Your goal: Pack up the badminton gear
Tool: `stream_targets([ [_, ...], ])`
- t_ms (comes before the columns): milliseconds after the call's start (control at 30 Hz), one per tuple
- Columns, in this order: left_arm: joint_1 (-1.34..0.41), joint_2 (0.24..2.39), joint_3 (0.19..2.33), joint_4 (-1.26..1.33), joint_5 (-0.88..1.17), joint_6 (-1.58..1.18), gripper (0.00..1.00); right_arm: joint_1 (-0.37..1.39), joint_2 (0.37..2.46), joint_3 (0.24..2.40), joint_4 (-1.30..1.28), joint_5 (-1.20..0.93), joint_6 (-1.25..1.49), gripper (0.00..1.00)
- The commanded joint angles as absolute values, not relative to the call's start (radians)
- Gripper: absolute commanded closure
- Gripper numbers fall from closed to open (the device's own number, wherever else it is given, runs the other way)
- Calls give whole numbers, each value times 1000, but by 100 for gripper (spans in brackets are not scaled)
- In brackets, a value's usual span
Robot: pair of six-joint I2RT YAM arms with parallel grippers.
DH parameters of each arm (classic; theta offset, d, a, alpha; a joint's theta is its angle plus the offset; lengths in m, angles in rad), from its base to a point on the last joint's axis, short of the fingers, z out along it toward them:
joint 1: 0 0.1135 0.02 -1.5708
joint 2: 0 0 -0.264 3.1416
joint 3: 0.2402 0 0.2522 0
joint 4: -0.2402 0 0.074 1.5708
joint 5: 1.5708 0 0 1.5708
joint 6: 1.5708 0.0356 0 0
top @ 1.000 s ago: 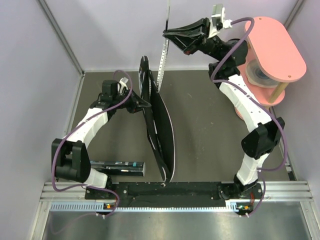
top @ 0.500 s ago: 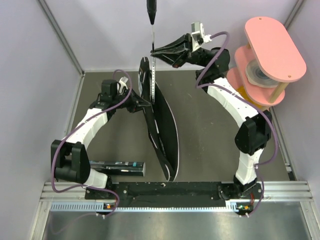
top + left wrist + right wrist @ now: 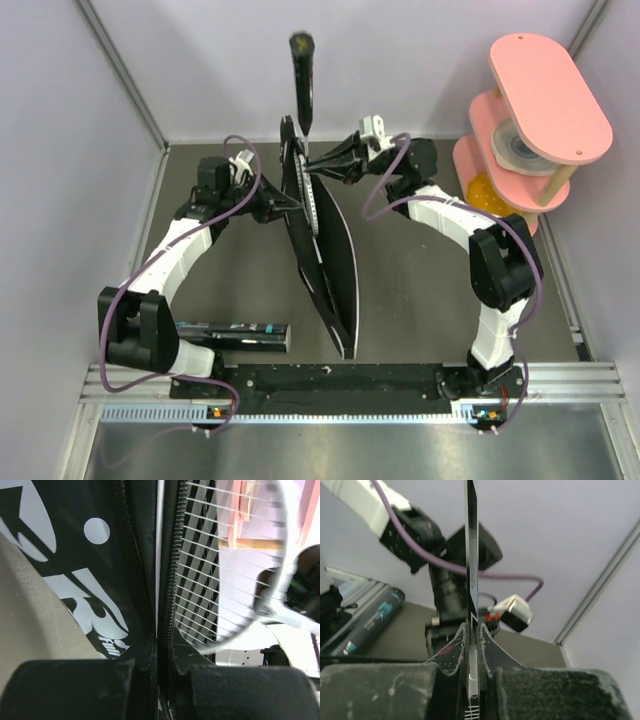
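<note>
Overhead, bag: the black racket bag [image 3: 332,275] stands on its edge mid-table, running from 12 o'clock toward 6 o'clock.
Overhead, left gripper: the left gripper [image 3: 283,205] meets the bag's upper edge from 9 o'clock, pinched shut on it.
Overhead, right gripper: the right gripper [image 3: 312,163] comes in from 3 o'clock, closed on the racket [image 3: 303,70]. Its black handle points up toward the camera and its head dips toward the bag's mouth.
Overhead, other gear: the shuttle tube [image 3: 235,333] lies at 7 o'clock beside the left arm's base. The pink stand [image 3: 550,85] sits at 2 o'clock.
Left wrist view: both pads are clamped on the bag's zip edge [image 3: 170,580], and the racket's strings are just right of the zip.
Right wrist view: the fingers [image 3: 450,655] squeeze the thin shaft, which rises toward 12 o'clock.
Handling, racket: we judge it light but springy. The shaft is a slim, slippery hold, and the strings should not be gripped.
Handling, bag: we judge it soft and floppy. It needs holding by the stiffer zip edge to keep the mouth open.
Hidden: we cannot see how far the racket's head is inside the bag.
Not found: we see no shuttlecocks and no second racket. We cannot tell whether the bag already holds anything.
</note>
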State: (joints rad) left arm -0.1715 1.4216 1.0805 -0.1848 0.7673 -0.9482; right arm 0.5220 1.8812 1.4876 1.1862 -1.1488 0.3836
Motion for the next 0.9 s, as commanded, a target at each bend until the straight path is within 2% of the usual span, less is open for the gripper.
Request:
stream_targets([
  [0, -160, 1355, 1098, -83, 827, -957, 100, 531, 1792, 1381, 1258, -1137, 135, 100],
  [167, -152, 1341, 1097, -81, 830, -962, 100, 529, 1769, 1220, 1387, -1046, 42, 100],
  [267, -150, 1339, 1098, -71, 836, -976, 100, 535, 1755, 1180, 1367, -982, -67, 100],
  [600, -150, 1330, 1103, -52, 867, -1002, 100, 543, 1857, 1356, 1166, -977, -267, 100],
  [767, -149, 1321, 1124, -51, 874, -1011, 100, 546, 1919, 1341, 1184, -973, -346, 100],
  [867, -146, 1309, 1129, -54, 876, -1017, 100, 546, 1919, 1305, 1085, -942, -467, 100],
])
